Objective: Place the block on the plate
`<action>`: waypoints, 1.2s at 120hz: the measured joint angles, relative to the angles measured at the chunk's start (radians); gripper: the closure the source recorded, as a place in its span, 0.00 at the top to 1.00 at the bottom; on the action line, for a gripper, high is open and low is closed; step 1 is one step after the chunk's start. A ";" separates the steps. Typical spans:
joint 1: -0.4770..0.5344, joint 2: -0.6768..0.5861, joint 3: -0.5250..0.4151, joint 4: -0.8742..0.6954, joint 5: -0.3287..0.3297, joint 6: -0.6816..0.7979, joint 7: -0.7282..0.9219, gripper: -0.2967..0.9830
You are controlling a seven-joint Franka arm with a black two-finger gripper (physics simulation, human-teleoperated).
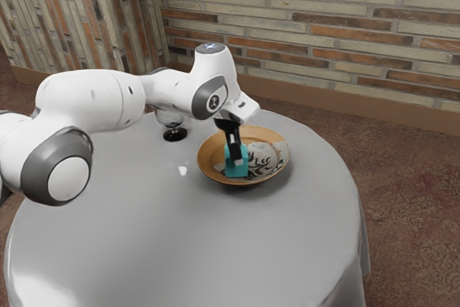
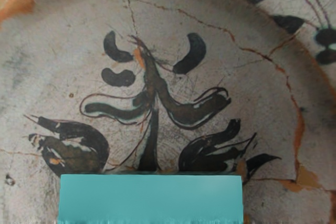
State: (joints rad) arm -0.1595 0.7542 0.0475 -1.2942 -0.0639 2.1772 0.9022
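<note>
smooth teal block (image 1: 232,170) – clamped in black pincer (image 1: 236,157) – over round plate (image 1: 208,157), cracked pale glaze, dark leafy brushwork

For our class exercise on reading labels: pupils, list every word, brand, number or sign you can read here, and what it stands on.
No word, brand or number can be read.
Arm's top cap: small pale-blue mark, too small to read.
Arm's round grey joint cap: small mark, too small to read.
Plate: dark painted shapes, decoration with no readable lettering.
Block: none on its visible faces.
</note>
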 joint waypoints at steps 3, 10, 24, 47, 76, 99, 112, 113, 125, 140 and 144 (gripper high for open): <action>-0.001 -0.016 0.000 -0.004 0.000 -0.002 0.000 0.71; -0.001 -0.053 0.001 -0.019 -0.001 -0.007 0.001 0.72; -0.003 -0.169 0.001 -0.099 -0.004 -0.030 -0.002 0.74; -0.009 -0.359 0.001 -0.196 -0.008 -0.168 -0.072 0.76; -0.009 -0.551 0.011 -0.263 -0.005 -0.408 -0.271 0.76; -0.011 -0.638 0.042 -0.266 0.013 -0.550 -0.428 0.77; -0.004 -0.646 0.068 -0.266 0.023 -0.589 -0.506 0.77; -0.004 -0.646 0.069 -0.266 0.024 -0.592 -0.512 0.77; -0.010 -0.650 0.092 -0.266 0.036 -0.609 -0.576 0.77; -0.006 -0.658 0.113 -0.266 0.044 -0.623 -0.645 0.77; -0.005 -0.659 0.116 -0.266 0.045 -0.626 -0.662 0.77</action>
State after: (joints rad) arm -0.1646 0.0950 0.1636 -1.5605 -0.0189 1.5511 0.2402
